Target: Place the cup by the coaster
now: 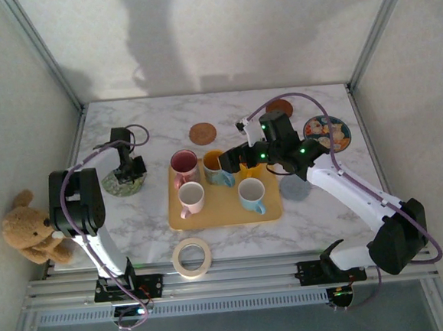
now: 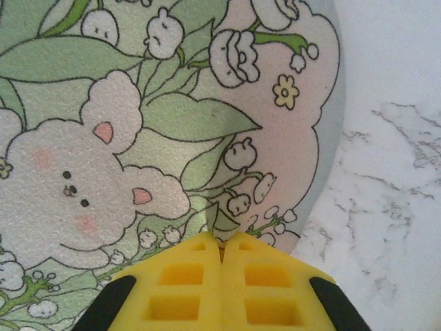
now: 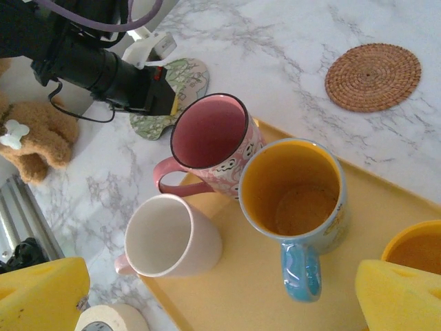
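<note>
Blue-handled mug point(image 3: 295, 196) upright on yellow tray point(image 3: 238, 279), just below right gripper point(image 3: 220, 298), jaws spread wide, handle toward wrist. Left gripper point(image 2: 222, 243) jaws pressed together on bunny coaster point(image 2: 103, 138), left of tray.

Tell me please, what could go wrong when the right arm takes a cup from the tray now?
1. The cups stand crowded on the tray: the blue mug sits right beside the pink mug, with the white cup near. The open jaws of the right arm may well bump a neighbour while closing.
2. The shut jaws of the left arm are down on the green coaster; a cup brought there could hit that arm.
</note>
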